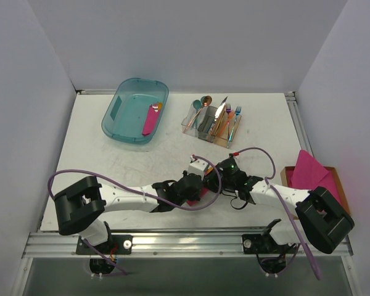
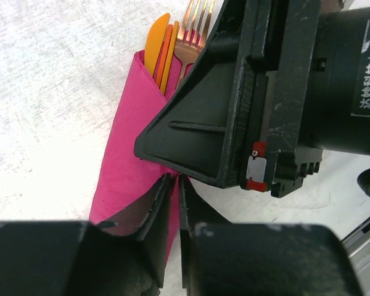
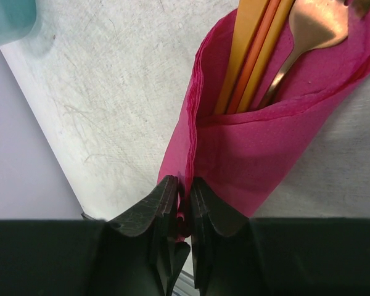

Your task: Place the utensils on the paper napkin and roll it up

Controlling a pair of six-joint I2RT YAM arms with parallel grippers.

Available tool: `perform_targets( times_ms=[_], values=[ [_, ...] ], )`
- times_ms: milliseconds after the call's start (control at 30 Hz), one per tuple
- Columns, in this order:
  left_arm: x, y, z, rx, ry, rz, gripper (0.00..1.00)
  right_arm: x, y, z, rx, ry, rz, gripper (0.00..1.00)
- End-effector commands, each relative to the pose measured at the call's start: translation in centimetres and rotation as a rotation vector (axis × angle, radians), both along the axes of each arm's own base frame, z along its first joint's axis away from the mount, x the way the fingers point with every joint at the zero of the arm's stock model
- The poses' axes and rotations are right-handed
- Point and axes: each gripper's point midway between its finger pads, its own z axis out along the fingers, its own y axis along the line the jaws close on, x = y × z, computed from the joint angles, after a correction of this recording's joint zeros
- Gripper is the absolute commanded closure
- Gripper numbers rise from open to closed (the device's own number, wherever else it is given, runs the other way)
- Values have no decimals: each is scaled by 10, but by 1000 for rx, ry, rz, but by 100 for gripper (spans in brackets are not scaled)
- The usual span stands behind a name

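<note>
The paper napkin [image 2: 126, 154] is rolled into a narrow magenta tube on the table. The copper-orange utensils [image 2: 163, 43], including a fork [image 2: 194, 31], stick out of its far end. My left gripper [image 2: 174, 185] is shut on the roll's near edge, with pink paper pinched between its jaws. My right gripper [image 3: 185, 191] is shut on the napkin [image 3: 265, 148] at its near end, and the utensils [image 3: 253, 49] lie inside the fold. In the top view both grippers, the left [image 1: 197, 188] and the right [image 1: 225, 176], meet at the table's middle front and hide most of the napkin [image 1: 203, 193].
A teal bin [image 1: 120, 120] at the back left holds another pink roll [image 1: 150, 118]. A clear cutlery holder [image 1: 213, 126] with several pieces stands at the back centre. A wooden tray [image 1: 340, 179] with a stack of pink napkins [image 1: 311, 171] sits at the right edge.
</note>
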Motion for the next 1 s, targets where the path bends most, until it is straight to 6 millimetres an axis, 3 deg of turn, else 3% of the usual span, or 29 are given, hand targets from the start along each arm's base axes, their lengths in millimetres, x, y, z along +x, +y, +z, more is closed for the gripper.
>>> perform_targets(
  times_ms=[0, 167, 367, 400, 567, 833, 967],
  values=[
    [2, -11, 28, -64, -57, -33, 78, -2, 1, 1, 8, 1, 5, 86],
    [2, -6, 32, -69, -68, -27, 59, -4, 0, -3, 1, 11, 4, 92],
    [-1, 12, 58, -54, -94, -26, 41, -5, -1, -4, -3, 11, 7, 98],
    [-4, 16, 58, -34, -91, -38, 35, -5, -1, -4, -6, 11, 9, 98],
    [-18, 34, 67, -37, -100, -117, 27, -6, 0, -4, -9, 5, 25, 99],
    [-24, 65, 34, 124, -80, -131, 25, -5, 0, -1, -12, -3, 28, 100],
    [-23, 67, 10, 212, -44, -117, 25, -4, 0, 1, -14, -6, 29, 100]
  ],
)
